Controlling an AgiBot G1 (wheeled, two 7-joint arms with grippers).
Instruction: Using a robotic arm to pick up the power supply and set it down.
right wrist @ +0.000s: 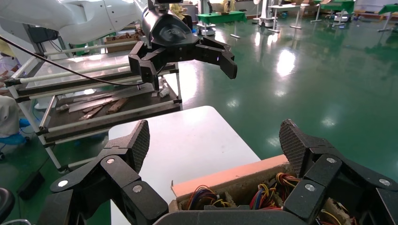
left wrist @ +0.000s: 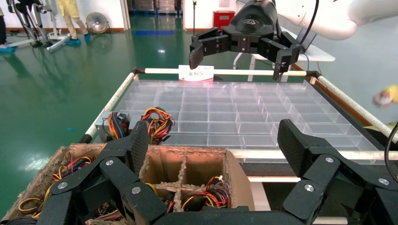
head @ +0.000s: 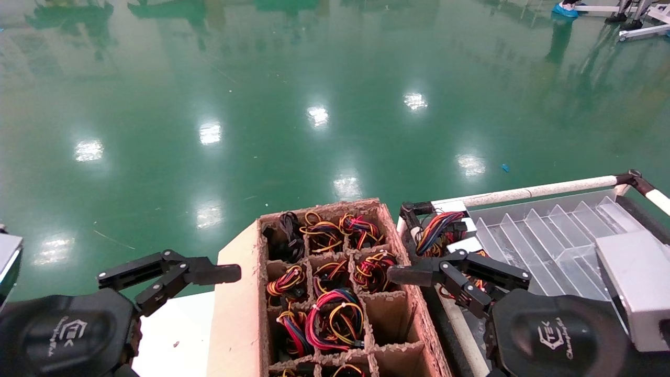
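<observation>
A brown cardboard box (head: 238,314) with a cell grid holds several power supplies, with only their zip-tied wire bundles showing. A red, yellow and orange bundle (head: 372,269) lies closest to my right gripper (head: 403,275), which hovers open and empty over the box's right wall. From the right wrist view, that gripper (right wrist: 216,140) looks down on the box edge (right wrist: 234,171). My left gripper (head: 220,274) hangs open and empty at the box's left flap, above the white table (head: 175,335). Its wrist view shows its wide-apart fingers (left wrist: 136,140) over box cells (left wrist: 187,166).
On the right, a cart with white rails (head: 534,191) carries a clear divided tray (head: 549,241). Two wired units lie at its near-left corner, one with blue wires (head: 439,228), one red-yellow (left wrist: 157,123). A plain grey box (head: 636,288) shape at far right is part of my right arm. Green floor lies beyond.
</observation>
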